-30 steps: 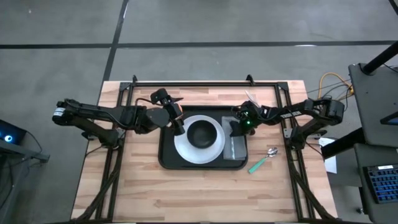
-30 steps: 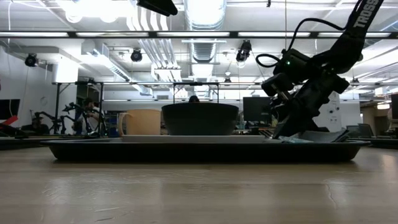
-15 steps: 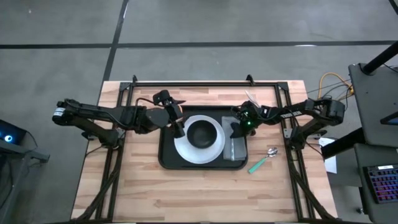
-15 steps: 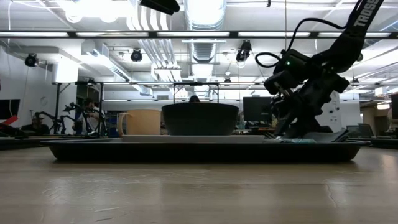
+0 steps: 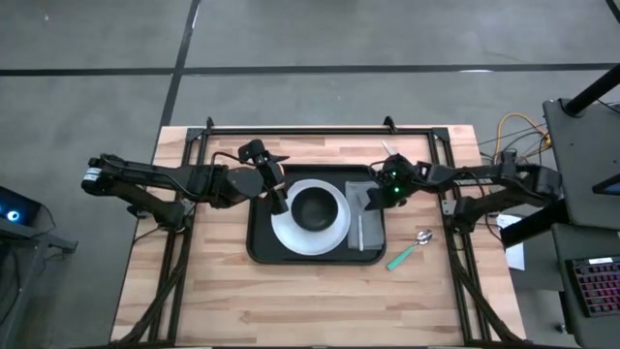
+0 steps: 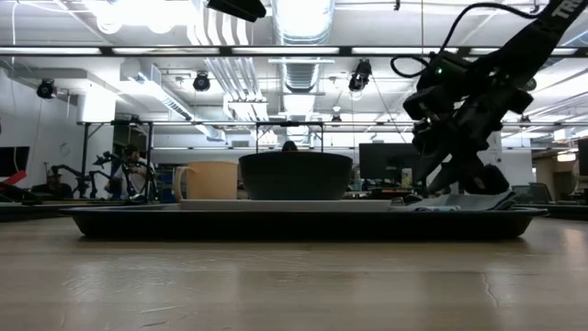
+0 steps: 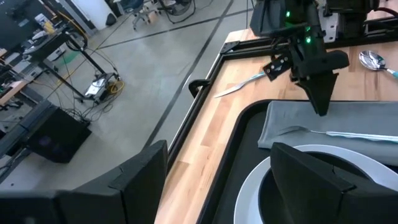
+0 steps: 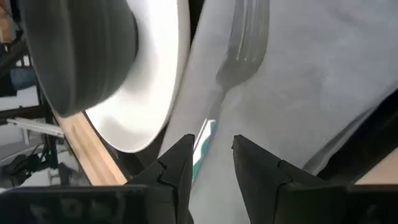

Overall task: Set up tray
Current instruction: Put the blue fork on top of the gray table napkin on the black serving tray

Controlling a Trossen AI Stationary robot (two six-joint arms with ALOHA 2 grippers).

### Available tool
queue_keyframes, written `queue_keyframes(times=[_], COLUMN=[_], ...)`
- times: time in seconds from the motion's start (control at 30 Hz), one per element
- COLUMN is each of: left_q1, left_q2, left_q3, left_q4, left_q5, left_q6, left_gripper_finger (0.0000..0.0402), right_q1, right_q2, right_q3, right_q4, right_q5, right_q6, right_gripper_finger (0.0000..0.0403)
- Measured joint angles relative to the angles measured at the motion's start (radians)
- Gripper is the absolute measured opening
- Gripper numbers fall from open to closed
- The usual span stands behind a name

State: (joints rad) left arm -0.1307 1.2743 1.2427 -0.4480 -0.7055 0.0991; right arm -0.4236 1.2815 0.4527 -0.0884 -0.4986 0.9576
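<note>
"TRO" reads on the arm in the low view. The right gripper [image 5: 373,197] has let go of the fork [image 7: 336,132] and lifted off the napkin [image 5: 367,225]; the left gripper [image 5: 281,204] hovers spread over the plate [image 5: 291,233]. The tray [image 5: 260,242] sits mid-table.

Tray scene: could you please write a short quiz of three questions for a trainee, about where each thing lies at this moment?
1. True or false: the fork lies on the grey napkin inside the tray.
2. Choose one. Where is the spoon? A: on the napkin. B: on the wooden table, outside the tray on the right arm's side. C: under the fork.
3. Fill in the gap: the black bowl stands on the white ____.

Key: 1 true. 2 B. 3 plate.
</note>
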Motion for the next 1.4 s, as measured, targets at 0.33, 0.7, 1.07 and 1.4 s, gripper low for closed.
queue_keyframes(times=[0.33,0.7,1.07,1.4], left_q1=[0.000,0.000,0.000,0.000], left_q2=[0.000,0.000,0.000,0.000], left_q3=[0.000,0.000,-0.002,-0.004], left_q4=[0.000,-0.001,-0.003,-0.005], left_q5=[0.000,0.000,0.000,0.000], left_q6=[0.000,0.000,0.000,0.000], left_gripper_finger=[0.0262,0.0262,0.0262,0.0262], right_q1=[0.076,0.171,0.200,0.212], right_q2=[-0.015,0.099,0.171,0.206], right_q3=[0.020,0.147,0.183,0.217], right_q4=[-0.003,-0.043,-0.092,-0.095], right_q5=[0.070,0.143,0.128,0.131], right_q6=[0.031,-0.012,0.021,0.030], right_gripper_finger=[0.0072,0.0009,0.0008,0.0008])
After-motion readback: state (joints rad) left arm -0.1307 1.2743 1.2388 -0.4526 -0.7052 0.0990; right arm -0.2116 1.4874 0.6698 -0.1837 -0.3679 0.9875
